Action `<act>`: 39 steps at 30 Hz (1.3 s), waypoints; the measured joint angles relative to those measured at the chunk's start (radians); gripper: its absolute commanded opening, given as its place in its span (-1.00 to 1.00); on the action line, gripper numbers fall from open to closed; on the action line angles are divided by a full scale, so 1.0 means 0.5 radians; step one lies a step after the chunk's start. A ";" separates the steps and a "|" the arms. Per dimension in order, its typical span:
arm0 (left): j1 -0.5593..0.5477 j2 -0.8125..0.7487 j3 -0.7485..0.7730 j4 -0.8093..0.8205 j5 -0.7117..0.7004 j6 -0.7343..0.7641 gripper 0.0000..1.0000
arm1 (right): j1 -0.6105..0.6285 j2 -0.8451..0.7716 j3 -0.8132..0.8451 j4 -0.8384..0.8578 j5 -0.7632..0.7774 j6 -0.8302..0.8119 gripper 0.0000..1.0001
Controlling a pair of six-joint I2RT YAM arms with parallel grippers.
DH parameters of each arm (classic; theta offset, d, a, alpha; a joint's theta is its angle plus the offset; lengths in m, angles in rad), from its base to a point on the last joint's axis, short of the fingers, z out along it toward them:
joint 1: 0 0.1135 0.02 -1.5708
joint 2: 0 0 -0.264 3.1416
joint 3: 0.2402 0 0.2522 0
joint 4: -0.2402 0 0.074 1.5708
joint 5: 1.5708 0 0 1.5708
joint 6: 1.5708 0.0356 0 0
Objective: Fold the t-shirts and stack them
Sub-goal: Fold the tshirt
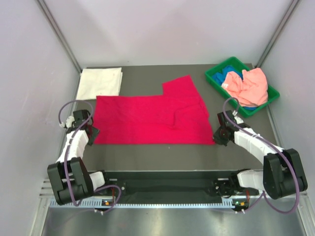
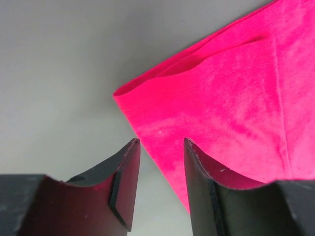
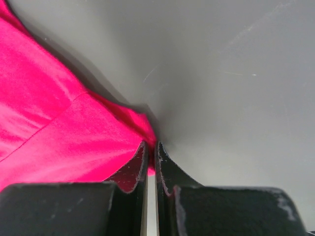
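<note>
The crimson-red t-shirt (image 1: 147, 120) lies spread flat across the middle of the bench (image 1: 147, 157), one sleeve pointing to the far side. The white t-shirt (image 1: 100, 82) sits folded square at the far left; the salmon-pink t-shirt (image 1: 248, 84) and the blue t-shirt (image 1: 230, 76) are heaped in the green bin (image 1: 215, 85) at the far right.

The right gripper (image 3: 151, 147) is closed, and the near right corner of the crimson cloth runs into its tips, so it looks pinched there. The left gripper (image 2: 161, 147) has its jaws apart at the near left corner; the cloth's edge passes between them in the wrist view and nothing is clamped. Whether the tips are low enough to catch the hem I cannot tell.

The step in hand seems to be taking both near corners for a fold away from the arms. To do it well, the left gripper should get the hem well inside its jaws before closing, not just the outermost threads; then both arms should lift together and level, with the near edge taut, so the fold lands straight.

Bare bench shows between the shirt's near edge and the arm bases, and beyond its far edge in the middle. The white t-shirt lies just beyond the far left corner and the green bin is near the far right, so the carried edge should travel between them. The side walls (image 1: 29, 73) stand near each arm's outer side.
</note>
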 measured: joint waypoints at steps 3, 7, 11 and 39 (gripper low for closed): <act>0.002 0.117 0.061 -0.003 0.028 0.009 -0.15 | 0.000 -0.018 -0.002 -0.002 -0.001 -0.023 -1.00; 0.003 0.227 0.132 -0.008 0.053 0.011 -0.19 | 0.000 -0.030 -0.002 0.000 -0.001 -0.057 -1.00; 0.003 0.282 0.140 -0.018 0.040 0.011 -0.19 | 0.000 -0.031 -0.002 0.003 -0.001 -0.084 -1.00; 0.008 0.353 0.238 -0.167 0.035 0.014 -1.00 | 0.000 -0.082 -0.066 0.021 0.079 -0.140 -1.00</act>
